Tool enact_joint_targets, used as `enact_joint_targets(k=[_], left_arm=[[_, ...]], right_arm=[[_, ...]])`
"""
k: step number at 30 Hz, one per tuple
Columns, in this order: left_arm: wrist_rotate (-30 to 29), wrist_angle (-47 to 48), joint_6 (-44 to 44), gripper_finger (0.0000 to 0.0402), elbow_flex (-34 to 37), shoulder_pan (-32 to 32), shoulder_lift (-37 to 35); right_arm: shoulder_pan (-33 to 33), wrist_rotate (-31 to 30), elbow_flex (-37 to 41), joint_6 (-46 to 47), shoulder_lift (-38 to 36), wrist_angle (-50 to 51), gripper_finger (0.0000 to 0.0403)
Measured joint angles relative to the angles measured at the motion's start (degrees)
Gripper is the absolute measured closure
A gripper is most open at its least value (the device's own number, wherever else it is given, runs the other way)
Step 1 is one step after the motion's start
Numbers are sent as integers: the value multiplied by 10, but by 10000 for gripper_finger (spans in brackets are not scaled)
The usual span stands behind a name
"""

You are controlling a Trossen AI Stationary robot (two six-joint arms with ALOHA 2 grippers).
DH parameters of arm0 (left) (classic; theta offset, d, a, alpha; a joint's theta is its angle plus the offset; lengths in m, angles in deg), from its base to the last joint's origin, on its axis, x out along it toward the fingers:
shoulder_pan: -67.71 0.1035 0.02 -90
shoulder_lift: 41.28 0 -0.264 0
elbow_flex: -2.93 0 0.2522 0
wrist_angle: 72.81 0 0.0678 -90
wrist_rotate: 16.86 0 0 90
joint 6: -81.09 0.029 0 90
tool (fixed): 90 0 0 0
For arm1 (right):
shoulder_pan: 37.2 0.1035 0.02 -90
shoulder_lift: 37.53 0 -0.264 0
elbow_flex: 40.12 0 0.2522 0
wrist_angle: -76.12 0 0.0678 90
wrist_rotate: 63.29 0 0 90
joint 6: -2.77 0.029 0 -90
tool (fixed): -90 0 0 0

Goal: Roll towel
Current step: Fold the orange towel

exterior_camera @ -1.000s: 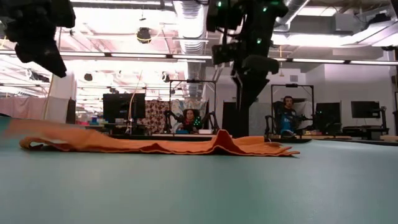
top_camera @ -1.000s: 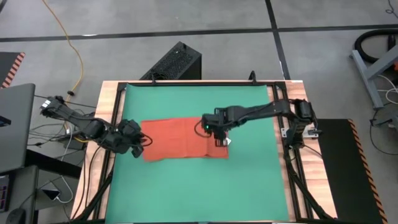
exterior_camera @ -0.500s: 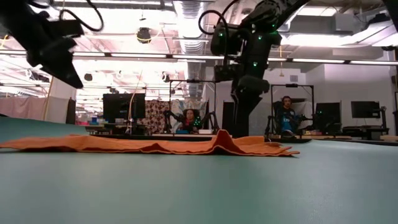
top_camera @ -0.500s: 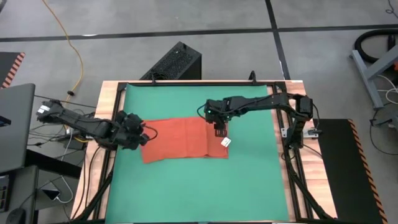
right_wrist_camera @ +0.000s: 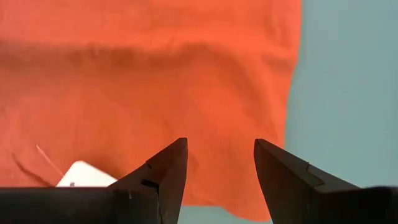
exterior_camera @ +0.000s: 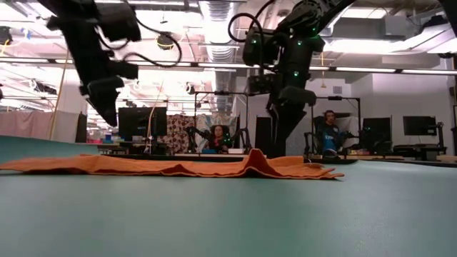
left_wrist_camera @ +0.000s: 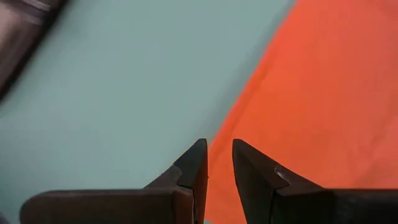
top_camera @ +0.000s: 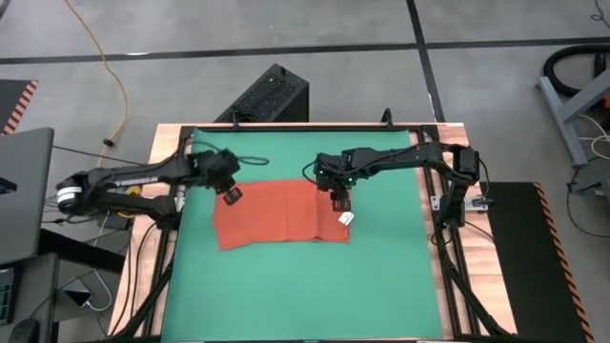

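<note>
Lying flat near the middle of the green mat [top_camera: 381, 276] is one towel [top_camera: 276, 214], rust-orange, spread as a rectangle with a low ridge near its right end and one white tag [top_camera: 346, 218] at that edge. Two arms work over it. The left gripper [top_camera: 232, 193] hangs above the towel's far-left corner, its arm stretched in from the left, fingers [left_wrist_camera: 193, 168] nearly closed with a narrow gap, holding nothing. The right gripper [top_camera: 338, 200] hovers above the towel's right end, just beside the tag, its fingers [right_wrist_camera: 168, 168] spread moderately and empty.
</note>
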Motion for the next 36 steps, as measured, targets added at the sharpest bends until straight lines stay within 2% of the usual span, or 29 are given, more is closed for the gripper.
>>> enact_joint_targets(k=[2,4,10,15,25,28,32,36], left_arm=[[48,2,37,336,-9,35,30],[68,6,73,336,-17,58,62],[72,13,152,336,-41,84,160],[56,16,177,336,-45,85,219],[44,17,201,340,-45,89,227],[47,14,207,355,-45,95,232],[46,11,215,394,-45,100,233],[46,11,202,401,-45,96,231]], right_arm=[[0,0,0,-4,0,4,196],[0,0,0,-6,0,7,196],[0,0,0,-11,0,9,196],[0,0,0,-12,0,11,196],[0,1,0,-25,0,11,196],[4,1,0,-24,0,11,196],[4,1,0,-25,0,11,196],[-6,1,0,-36,0,10,196]])
